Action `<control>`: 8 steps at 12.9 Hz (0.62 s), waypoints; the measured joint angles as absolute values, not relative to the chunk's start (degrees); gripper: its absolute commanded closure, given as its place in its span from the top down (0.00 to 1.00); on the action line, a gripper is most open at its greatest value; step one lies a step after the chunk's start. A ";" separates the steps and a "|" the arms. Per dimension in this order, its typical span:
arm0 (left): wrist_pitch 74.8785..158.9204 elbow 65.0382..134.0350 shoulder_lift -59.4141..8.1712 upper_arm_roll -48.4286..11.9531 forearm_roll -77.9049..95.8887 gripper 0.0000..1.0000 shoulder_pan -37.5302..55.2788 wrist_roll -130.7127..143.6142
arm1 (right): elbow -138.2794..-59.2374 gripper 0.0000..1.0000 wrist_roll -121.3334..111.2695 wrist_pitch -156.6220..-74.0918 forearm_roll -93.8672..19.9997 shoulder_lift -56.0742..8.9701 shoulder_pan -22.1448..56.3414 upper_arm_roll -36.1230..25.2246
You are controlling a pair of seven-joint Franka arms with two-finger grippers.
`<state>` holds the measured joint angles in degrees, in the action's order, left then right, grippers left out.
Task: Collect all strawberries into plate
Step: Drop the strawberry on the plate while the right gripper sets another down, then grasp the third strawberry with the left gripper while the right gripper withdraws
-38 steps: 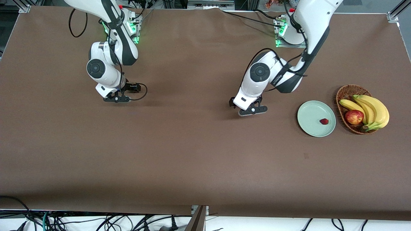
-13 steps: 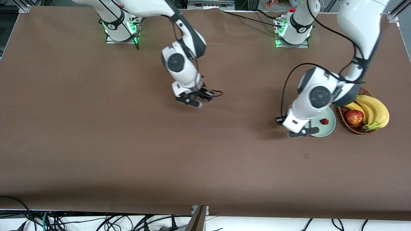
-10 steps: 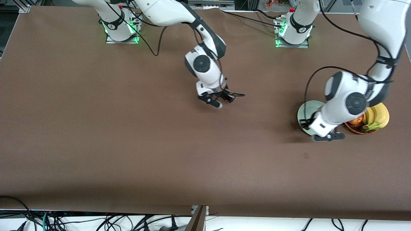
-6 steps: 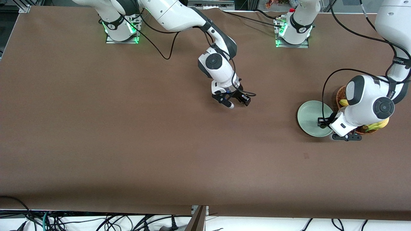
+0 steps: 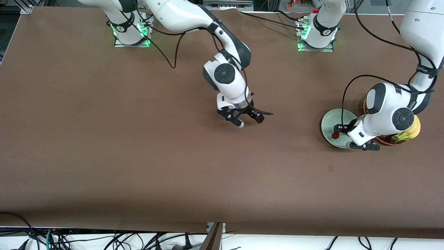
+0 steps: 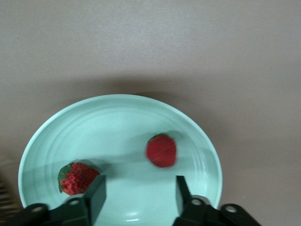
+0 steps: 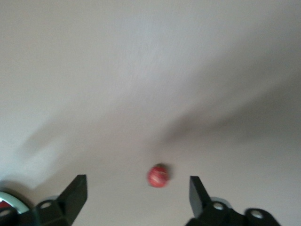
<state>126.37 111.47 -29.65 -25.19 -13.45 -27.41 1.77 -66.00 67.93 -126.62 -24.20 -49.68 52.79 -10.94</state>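
The mint-green plate point(image 5: 331, 121) lies toward the left arm's end of the table. My left gripper point(image 5: 363, 146) hangs over it, open and empty. In the left wrist view point(image 6: 138, 194) the plate point(image 6: 117, 117) holds two strawberries: one point(image 6: 161, 150) blurred, one point(image 6: 77, 178) beside a finger. The front view shows one strawberry point(image 5: 335, 135). My right gripper point(image 5: 233, 118) is open over mid-table. In its wrist view point(image 7: 137, 188) a third strawberry point(image 7: 158, 175) shows against the brown table between the open fingers, apart from both. The front view hides it.
A wicker basket point(image 5: 385, 140) with bananas point(image 5: 411, 128) stands beside the plate, largely under the left arm. A pale green rim point(image 7: 10, 197) shows at the edge of the right wrist view. Brown cloth covers the table.
The left gripper swung over the plate, which now holds a second strawberry near its edge. The right arm reached from its base to mid-table, then shifted back a little.
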 measured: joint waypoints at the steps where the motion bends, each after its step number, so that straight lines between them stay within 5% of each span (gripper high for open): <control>1: 124.73 110.58 -29.09 -25.54 -13.35 1.00 -26.86 2.03 | -66.00 1.00 61.99 -121.34 -24.20 -47.16 50.56 -11.56; 8: 123.11 109.22 -25.42 -39.10 -11.06 1.00 -22.37 28.26 | -71.08 1.00 33.54 -94.49 -24.29 -34.67 44.56 -27.86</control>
<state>123.11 109.22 -25.42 -39.10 -11.06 -22.37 28.26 -71.08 33.54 -94.49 -24.29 -34.67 44.56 -27.86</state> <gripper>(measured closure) 0.000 0.000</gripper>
